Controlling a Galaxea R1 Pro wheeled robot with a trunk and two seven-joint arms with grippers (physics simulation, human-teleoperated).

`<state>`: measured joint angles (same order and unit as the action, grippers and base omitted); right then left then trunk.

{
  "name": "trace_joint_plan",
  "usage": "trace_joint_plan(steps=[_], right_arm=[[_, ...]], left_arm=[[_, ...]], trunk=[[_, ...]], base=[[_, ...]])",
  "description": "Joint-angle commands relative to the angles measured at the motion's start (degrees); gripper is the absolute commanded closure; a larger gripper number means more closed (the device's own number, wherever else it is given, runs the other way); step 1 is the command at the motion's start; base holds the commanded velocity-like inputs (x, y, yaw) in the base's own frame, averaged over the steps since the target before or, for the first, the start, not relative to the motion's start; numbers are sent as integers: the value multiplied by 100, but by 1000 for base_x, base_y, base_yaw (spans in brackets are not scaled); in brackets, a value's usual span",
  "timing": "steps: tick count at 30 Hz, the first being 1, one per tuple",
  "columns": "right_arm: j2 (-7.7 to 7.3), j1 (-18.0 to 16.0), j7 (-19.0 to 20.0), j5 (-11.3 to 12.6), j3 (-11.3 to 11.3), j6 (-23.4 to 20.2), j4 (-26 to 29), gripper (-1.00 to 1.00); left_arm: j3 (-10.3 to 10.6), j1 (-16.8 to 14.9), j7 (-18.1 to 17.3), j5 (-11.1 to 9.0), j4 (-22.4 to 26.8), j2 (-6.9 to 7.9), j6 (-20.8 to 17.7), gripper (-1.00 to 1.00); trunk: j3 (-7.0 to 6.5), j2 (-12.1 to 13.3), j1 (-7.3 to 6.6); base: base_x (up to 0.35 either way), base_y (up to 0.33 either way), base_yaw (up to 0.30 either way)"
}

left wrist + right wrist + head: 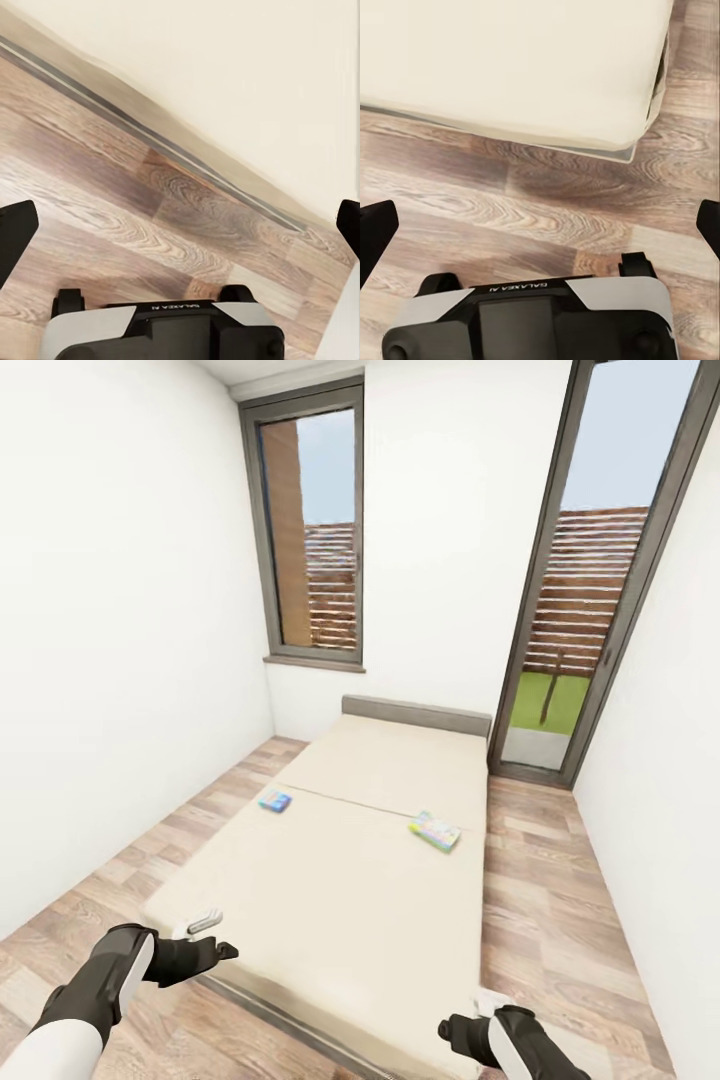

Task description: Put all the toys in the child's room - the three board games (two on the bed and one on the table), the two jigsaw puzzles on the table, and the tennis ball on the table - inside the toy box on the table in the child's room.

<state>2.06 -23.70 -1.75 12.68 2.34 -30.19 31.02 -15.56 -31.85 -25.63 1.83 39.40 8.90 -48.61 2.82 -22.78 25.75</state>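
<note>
Wrist views — both tools (180, 225) (540, 225) agape, empty

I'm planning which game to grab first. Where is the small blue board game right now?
In the head view, the small blue board game lies flat on the bed, near its left edge, across from the pastel green-edged game by the right edge.

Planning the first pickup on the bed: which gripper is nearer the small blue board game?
Left. The left gripper hangs at the bed's near left corner, on the side of the blue board game. The right gripper is at the near right corner, diagonally farther.
</note>
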Motion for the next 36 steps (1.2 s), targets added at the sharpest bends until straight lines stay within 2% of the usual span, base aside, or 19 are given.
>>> trace_joint_plan(steps=[1,7,16,22,36], right_arm=[[8,-3,-20,34,21,-13,9,-100],[19,-9,-20,6,5,115,12,-100],[10,-20,-27,7,3,652,9,-100],[43,-21,-34,-2,3,708,9,-100],[66,-21,-44,-11,-21,724,9,-100]], left_arm=[[-20,-6,-30,20,6,-3,-33,-100],[-18,-6,-30,23,6,-3,-27,-100],[-18,-6,-24,36,6,-7,-18,-100],[-18,-6,-21,50,6,-3,-22,-100],[-30,-6,-2,76,6,9,-19,-100]], trunk=[[23,-14,4],[78,-14,4],[116,-14,4],[122,-14,4],[170,-14,4]], base=[[0,-186,25],[0,-62,92],[0,-6,64],[0,-7,89],[0,-152,258]])
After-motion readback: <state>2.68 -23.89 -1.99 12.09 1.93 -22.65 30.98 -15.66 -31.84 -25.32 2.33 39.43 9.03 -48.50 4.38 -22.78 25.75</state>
